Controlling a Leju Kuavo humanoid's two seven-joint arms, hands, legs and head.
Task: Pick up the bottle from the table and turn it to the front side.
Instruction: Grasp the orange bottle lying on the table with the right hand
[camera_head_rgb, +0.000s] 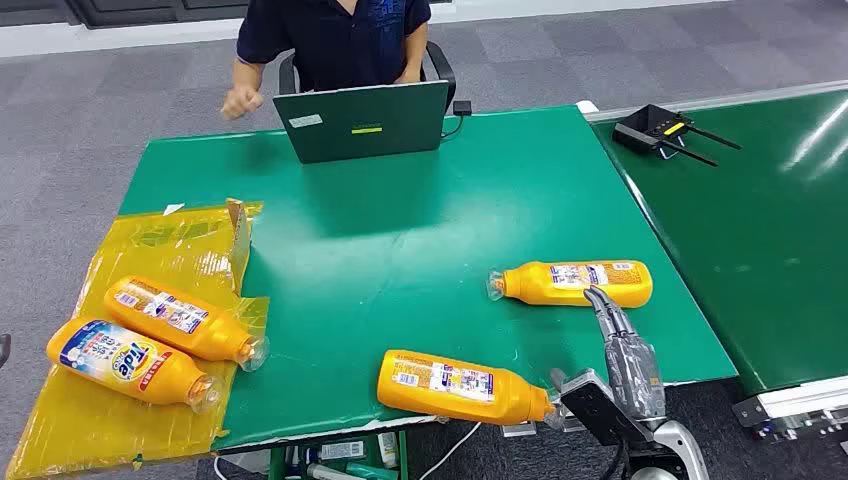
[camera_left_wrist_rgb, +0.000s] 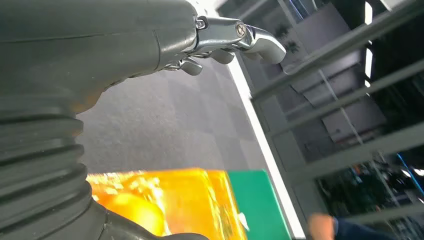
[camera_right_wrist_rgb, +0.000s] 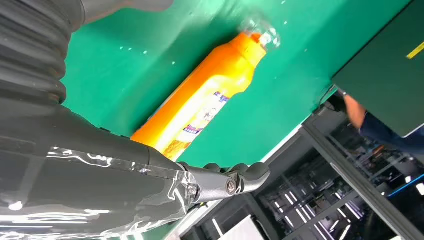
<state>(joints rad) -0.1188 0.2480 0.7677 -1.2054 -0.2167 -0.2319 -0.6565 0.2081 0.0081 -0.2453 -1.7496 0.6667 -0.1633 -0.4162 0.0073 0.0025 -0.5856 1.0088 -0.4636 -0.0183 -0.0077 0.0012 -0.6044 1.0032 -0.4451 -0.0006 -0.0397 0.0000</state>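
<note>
An orange bottle lies on its side at the right of the green table, clear cap pointing left and a white printed label facing up. My right hand reaches in from the table's front edge with its fingers stretched out; the fingertips are well above the table, and the hand holds nothing. In the right wrist view the same bottle lies beyond the hand. Another orange bottle lies at the front edge, left of that hand. My left hand hangs off the table's left side, with nothing in it.
Two more orange bottles lie on a yellow plastic sheet at the left. A laptop stands at the far edge with a person behind it. A second green table on the right carries a black device.
</note>
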